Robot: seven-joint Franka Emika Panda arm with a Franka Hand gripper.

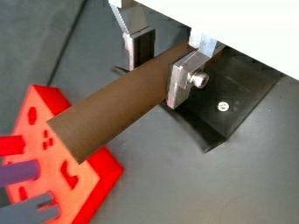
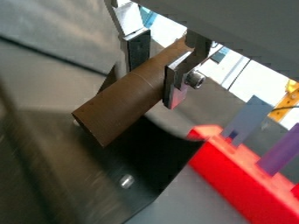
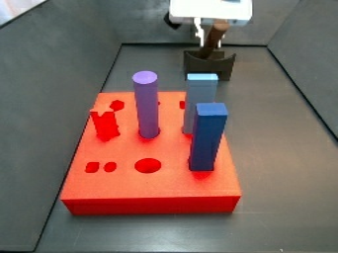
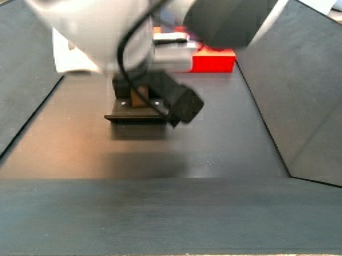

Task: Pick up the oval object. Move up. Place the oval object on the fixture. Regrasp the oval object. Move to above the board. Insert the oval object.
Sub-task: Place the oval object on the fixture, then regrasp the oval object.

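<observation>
- In both wrist views the gripper has its two silver plate fingers pinched on the sides of the oval object, a long brown peg that juts out from between them.
- The peg's held end is hidden behind the fingers and the white gripper body, so how far it reaches between the plates cannot be made out.
- In a wrist view the fixture, a dark bracket on a base plate, lies just behind the peg. Whether the peg touches it cannot be told.
- In a side view the gripper hangs over the fixture at the far end of the floor. The peg shows only as a small brown piece between the fingers.
- In a side view the arm's white and dark body fills the upper part, and the fixture is partly covered by it.
- The board, a thick red slab, lies well apart from the fixture; its near corner shows in a wrist view.
- On the board stand a purple cylinder and a blue square post, with a light blue block behind.
- The floor is dark grey and matte, with raised dark side walls. Beyond them, only bright blurred patches show.
</observation>
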